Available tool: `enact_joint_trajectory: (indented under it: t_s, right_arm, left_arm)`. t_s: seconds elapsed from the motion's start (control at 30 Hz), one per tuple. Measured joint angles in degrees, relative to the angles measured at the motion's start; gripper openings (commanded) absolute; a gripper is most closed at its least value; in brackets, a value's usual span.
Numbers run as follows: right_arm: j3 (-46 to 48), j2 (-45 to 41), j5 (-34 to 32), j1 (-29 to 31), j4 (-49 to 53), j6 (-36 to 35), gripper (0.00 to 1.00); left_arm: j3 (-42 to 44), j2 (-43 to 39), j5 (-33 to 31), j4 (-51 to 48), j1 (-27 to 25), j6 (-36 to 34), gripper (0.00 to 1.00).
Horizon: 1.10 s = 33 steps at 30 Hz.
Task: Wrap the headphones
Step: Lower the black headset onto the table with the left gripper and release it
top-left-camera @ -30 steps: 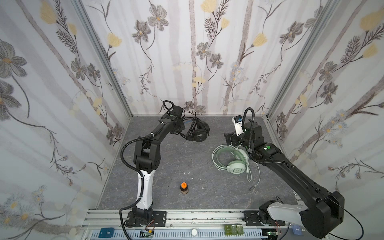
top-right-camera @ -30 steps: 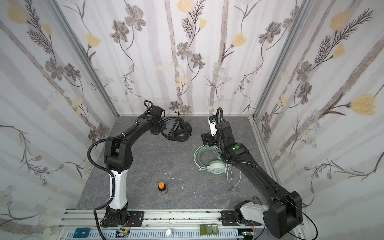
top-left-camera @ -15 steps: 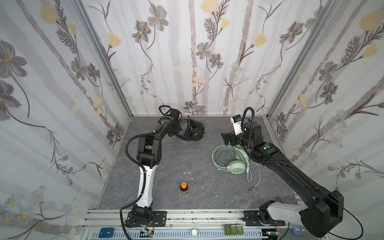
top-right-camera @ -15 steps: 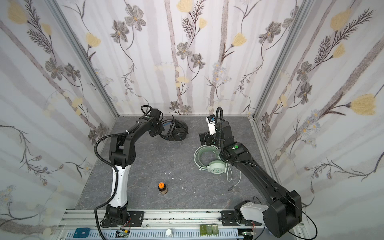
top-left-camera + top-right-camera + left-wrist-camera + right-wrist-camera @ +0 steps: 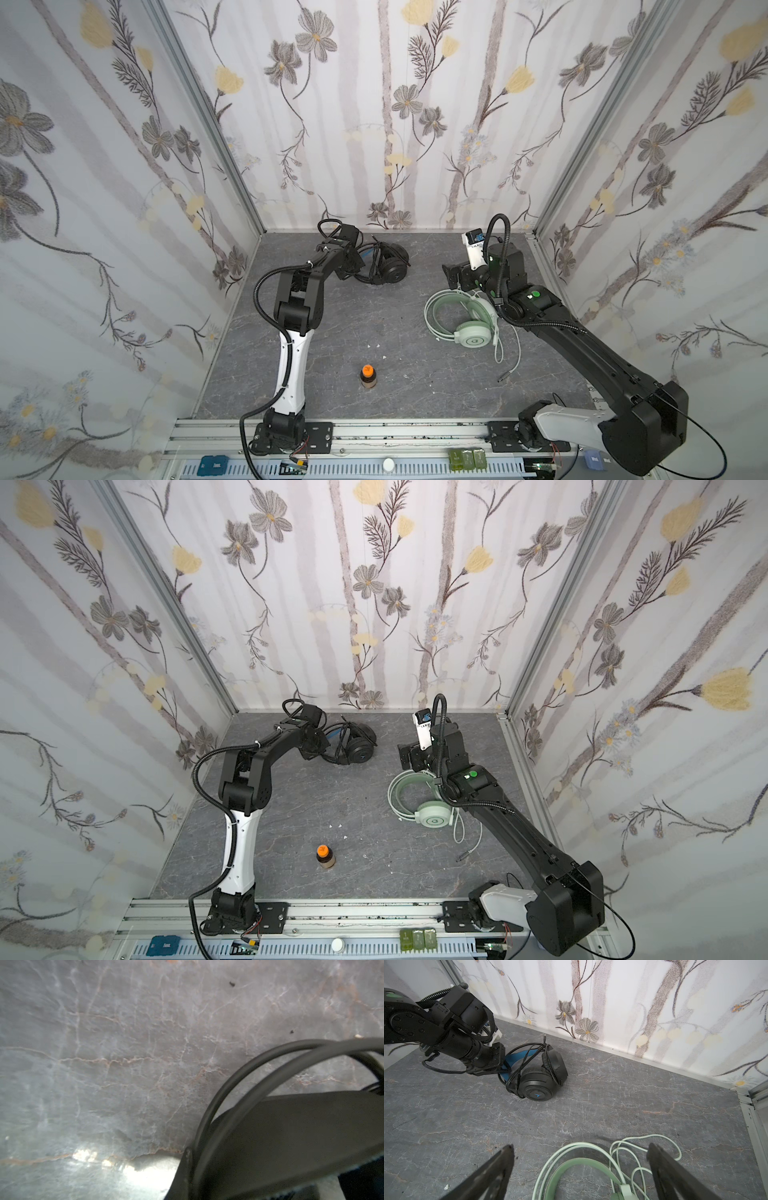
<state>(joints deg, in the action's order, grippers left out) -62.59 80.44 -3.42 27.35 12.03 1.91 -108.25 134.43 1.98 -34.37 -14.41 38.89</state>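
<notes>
Bright, even light, soft shadows; left wrist view's black headphones [image 5: 363,1044] blurry, floor [image 5: 145,1169] glare patch.

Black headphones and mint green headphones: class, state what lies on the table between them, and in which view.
Nothing: only bare grey table lies between the black headphones and the mint green headphones, clearest in the right wrist view.

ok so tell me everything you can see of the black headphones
The black headphones lie on the grey marbled table near the back wall, on the left arm's side. They are over-ear, in matte black plastic. One round cup lies flat with a blue mark at its centre, and the other stands tilted on edge against it. The blue inner headband sits under thin black arches. The black cable is looped around the band and cups. The left gripper meets the blue band, but whether it grips is unclear.
</notes>
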Motion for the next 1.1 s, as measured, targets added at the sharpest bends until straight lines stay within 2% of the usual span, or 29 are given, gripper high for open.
enact_joint_trajectory:
  t_s: [0.2,0.3,0.4,0.47,0.73,1.1]
  right_arm:
    - [-0.09,0.63,-0.24,0.00,-0.33,0.20,1.00]
    - [-0.26,1.22,-0.55,0.00,-0.66,0.61,1.00]
    - [-0.92,1.79,-1.07,0.00,-1.16,0.85,1.00]
    - [-1.27,1.97,-1.27,0.02,-1.84,0.96,1.00]
    - [-1.31,2.51,-2.54,0.39,-2.38,1.68,1.00]
    - [-1.70,2.80,-3.48,1.27,-2.38,2.14,1.00]
  left_arm:
    - [0.96,-0.46,0.70,2.05,0.15,0.57,0.30]
    - [1.40,-0.81,1.16,2.40,0.33,0.57,0.40]
    - [2.14,-1.64,1.27,2.38,0.68,0.52,0.55]
    - [3.04,-2.71,1.29,2.45,0.96,0.50,0.59]
    - [9.29,-9.09,1.88,3.91,1.20,-0.42,0.66]
    - [16.00,-16.90,3.13,3.87,2.08,-2.54,0.68]
